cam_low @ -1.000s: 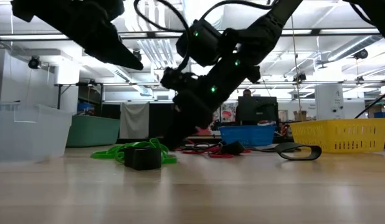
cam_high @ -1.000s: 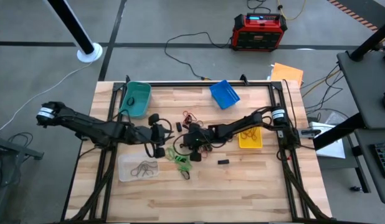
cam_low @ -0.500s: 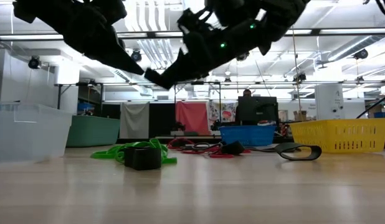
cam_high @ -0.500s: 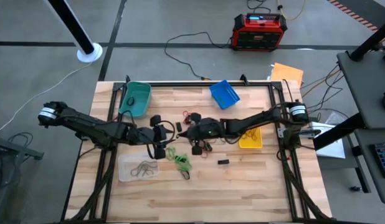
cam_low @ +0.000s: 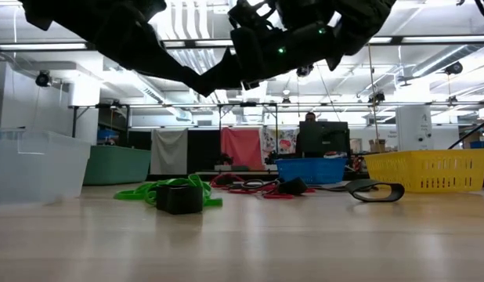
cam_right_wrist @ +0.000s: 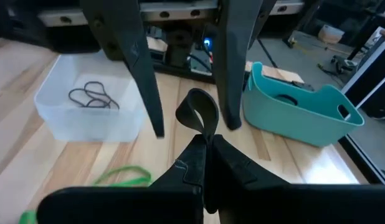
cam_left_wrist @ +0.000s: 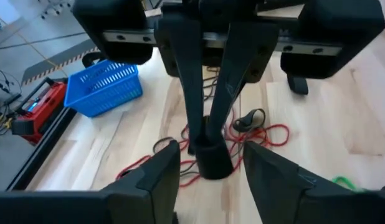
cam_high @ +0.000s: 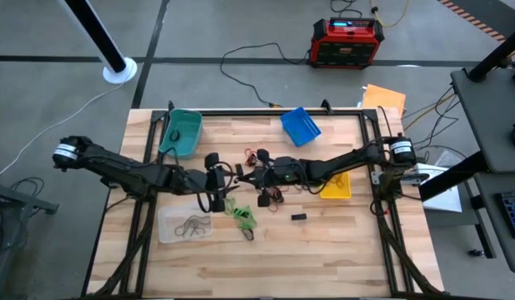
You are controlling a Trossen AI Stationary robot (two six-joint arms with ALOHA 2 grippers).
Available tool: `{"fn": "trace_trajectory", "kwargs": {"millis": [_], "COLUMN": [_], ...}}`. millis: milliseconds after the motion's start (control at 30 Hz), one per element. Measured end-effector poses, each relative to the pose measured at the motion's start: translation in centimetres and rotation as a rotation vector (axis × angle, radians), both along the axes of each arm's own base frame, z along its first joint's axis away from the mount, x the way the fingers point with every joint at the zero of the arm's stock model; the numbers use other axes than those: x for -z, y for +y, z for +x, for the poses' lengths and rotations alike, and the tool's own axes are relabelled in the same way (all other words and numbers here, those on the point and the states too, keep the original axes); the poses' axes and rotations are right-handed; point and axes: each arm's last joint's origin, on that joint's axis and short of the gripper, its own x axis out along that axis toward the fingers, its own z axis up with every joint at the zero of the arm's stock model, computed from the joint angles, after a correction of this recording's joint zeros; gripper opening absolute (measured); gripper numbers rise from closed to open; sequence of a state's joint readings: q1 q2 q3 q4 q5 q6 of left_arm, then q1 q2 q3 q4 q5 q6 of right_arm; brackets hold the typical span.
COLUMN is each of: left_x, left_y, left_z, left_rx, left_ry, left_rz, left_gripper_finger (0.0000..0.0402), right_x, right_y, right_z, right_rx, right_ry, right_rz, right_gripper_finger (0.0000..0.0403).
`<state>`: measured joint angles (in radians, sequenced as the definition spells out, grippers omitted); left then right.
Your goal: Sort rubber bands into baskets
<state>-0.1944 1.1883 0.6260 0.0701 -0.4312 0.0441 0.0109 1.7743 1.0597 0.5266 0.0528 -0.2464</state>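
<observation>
From above I see four baskets: one (cam_high: 182,132) at the far left, one (cam_high: 300,125) at the far middle, one (cam_high: 333,186) at the right, one (cam_high: 185,224) at the near left with bands (cam_high: 192,223) in it. Loose rubber bands (cam_high: 241,215) lie in the middle, between both grippers.

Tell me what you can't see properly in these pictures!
- Inside the yellow basket: in the high view the right arm crosses over it, and in the low view its mesh wall hides the inside.
- Clear basket: in the low view it is cut off by the left edge.
- Black band pinched in the right gripper: too small to find in the high view.
</observation>
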Motion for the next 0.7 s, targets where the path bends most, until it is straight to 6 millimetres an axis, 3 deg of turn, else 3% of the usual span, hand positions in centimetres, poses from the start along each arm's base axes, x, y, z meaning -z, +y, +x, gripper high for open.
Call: {"fn": "trace_trajectory", "kwargs": {"millis": [133, 333, 500, 700], "left_x": [0.16, 0.08, 0.07, 0.06], "left_y": [-0.01, 0.08, 0.08, 0.14], "left_z": [0.08, 0.05, 0.05, 0.04], "left_rx": [-0.003, -0.021, -0.019, -0.028], "left_ry": [0.007, 0.007, 0.007, 0.006], "left_rz": [0.003, 0.037, 0.039, 0.043], "left_gripper_finger": [0.0113, 0.0011, 0.0004, 0.0001], "right_x": [0.01, 0.02, 0.05, 0.09], "right_y": [0.0, -0.01, -0.02, 0.0], "right_z": [0.01, 0.01, 0.01, 0.0], "right_rx": [0.0, 0.003, 0.011, 0.019], "right_ry": [-0.003, -0.002, -0.002, 0.003], "right_rz": [0.001, 0.012, 0.036, 0.068], "right_gripper_finger": [0.0009, 0.0013, 0.0036, 0.0108]}}
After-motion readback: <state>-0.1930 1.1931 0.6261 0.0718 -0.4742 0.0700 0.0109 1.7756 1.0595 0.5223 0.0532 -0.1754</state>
